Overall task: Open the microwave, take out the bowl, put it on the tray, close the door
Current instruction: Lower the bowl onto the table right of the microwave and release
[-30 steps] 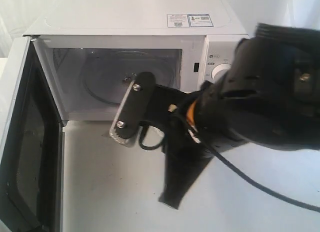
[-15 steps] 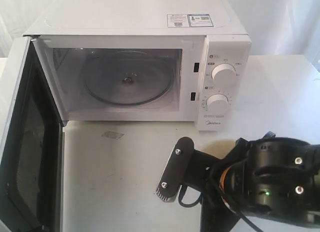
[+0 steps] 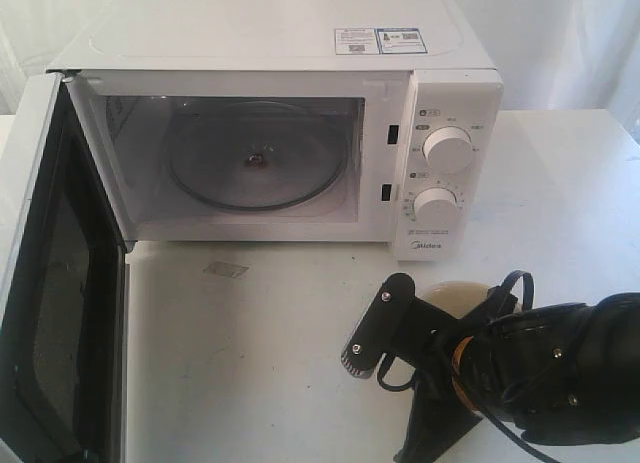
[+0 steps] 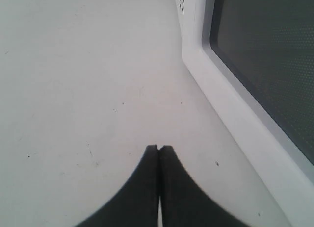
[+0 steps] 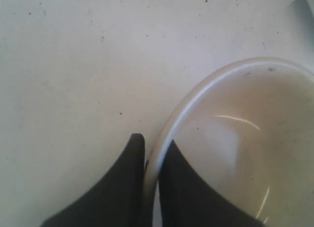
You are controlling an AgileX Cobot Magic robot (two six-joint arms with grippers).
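The white microwave (image 3: 440,93) stands open, with only the glass turntable (image 3: 255,168) showing in its cavity. Its door (image 3: 55,283) is swung out to the left. In the exterior view the cream-yellow bowl (image 3: 457,295) peeks out behind my right arm (image 3: 560,373), low over the table in front of the knob panel. My right gripper (image 5: 153,142) is shut on the bowl (image 5: 245,138), one finger inside the rim and one outside. Beside the door (image 4: 265,60), over the table, my left gripper (image 4: 158,148) is shut with nothing in it. No tray is in view.
A small grey mark (image 3: 226,270) lies on the white table (image 3: 250,363) in front of the microwave. The open door takes up the left edge of the exterior view. The two knobs (image 3: 447,149) face the right arm.
My right arm has drawn back from the microwave's opening, down to the near right. The bowl now shows behind it. The door has not moved.
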